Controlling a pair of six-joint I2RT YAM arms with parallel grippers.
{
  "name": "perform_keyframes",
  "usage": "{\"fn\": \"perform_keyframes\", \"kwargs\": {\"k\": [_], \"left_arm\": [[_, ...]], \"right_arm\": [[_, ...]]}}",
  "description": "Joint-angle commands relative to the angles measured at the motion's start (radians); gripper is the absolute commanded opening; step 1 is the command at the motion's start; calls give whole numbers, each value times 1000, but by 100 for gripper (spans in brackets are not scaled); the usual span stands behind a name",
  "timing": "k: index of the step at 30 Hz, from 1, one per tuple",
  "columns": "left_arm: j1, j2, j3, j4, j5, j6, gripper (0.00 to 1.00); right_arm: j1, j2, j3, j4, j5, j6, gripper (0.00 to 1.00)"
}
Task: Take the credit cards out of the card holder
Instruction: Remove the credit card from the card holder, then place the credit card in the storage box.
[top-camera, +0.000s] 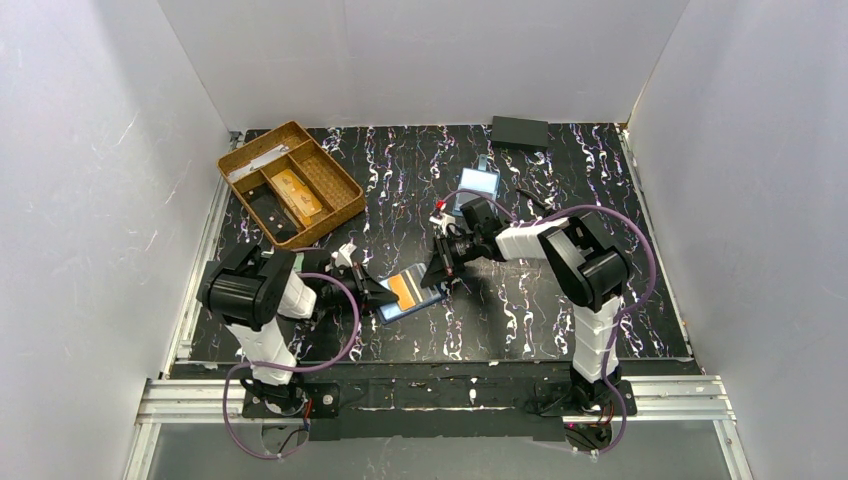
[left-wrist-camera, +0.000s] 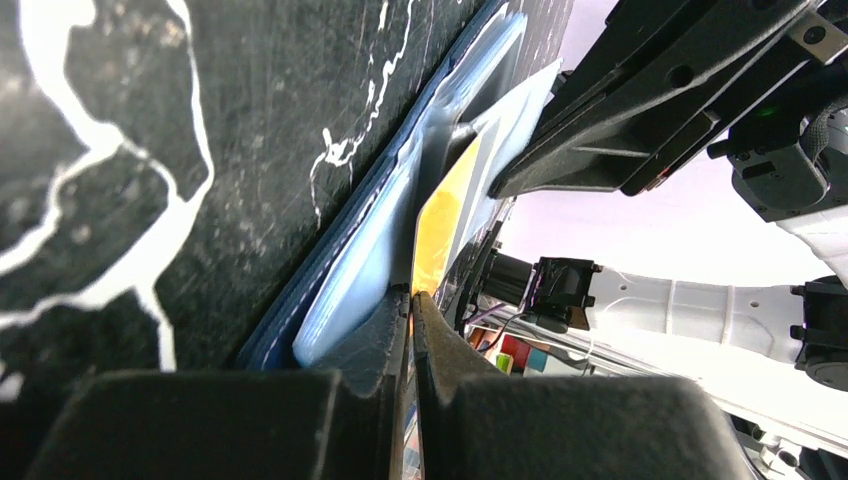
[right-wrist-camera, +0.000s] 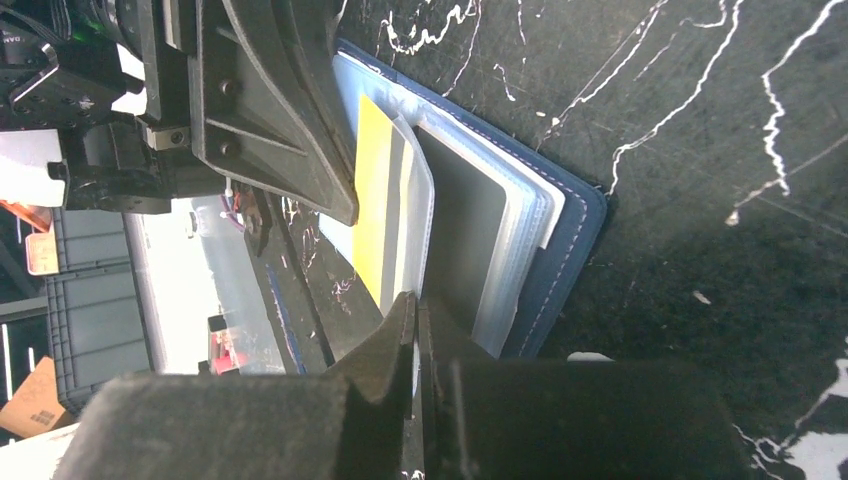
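The navy card holder (top-camera: 402, 311) lies open mid-table, its light blue sleeves fanned out (right-wrist-camera: 575, 240). An orange credit card (top-camera: 407, 290) shows in it. In the left wrist view the card (left-wrist-camera: 440, 215) runs edge-on into my left gripper (left-wrist-camera: 412, 293), which is shut on it beside the holder (left-wrist-camera: 330, 260). My right gripper (right-wrist-camera: 416, 303) is shut on the edge of the clear sleeve that holds the yellow-orange card (right-wrist-camera: 375, 190). From above, the left gripper (top-camera: 378, 295) and right gripper (top-camera: 440, 272) pinch opposite ends of the holder. A dark grey card also shows in the sleeve beneath the orange one.
A brown compartment tray (top-camera: 345, 205) stands at the back left. A light blue clear case (top-camera: 477, 183) lies behind the right arm, and a black box (top-camera: 520, 131) sits at the far edge. White walls enclose the marbled black table (top-camera: 640, 300).
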Motion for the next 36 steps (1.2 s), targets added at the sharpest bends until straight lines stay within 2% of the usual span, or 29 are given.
{"fn": "perform_keyframes", "kwargs": {"k": [1,10,19,20,26,36], "left_arm": [[12,-38,-49,-88,-28,47,0],[12,-141,-72,-164,-47,59,0],[13,-319,-64,-293,-69,64,0],[13,-332,-62,-304,-69,64,0],[12,-385,-37,-325,-52,46,0],[12,-453,-3,-331,2,49,0]], "right_arm": [[-30,-2,19,-38,117,-58,1],[-33,-47,15,-77,176,-112,1],[-33,-84,12,-81,167,-144,1],[-33,-89,9,-77,159,-145,5],[-33,-143,2,-67,116,-183,40],[-33,-268,31,-172,46,-356,77]]}}
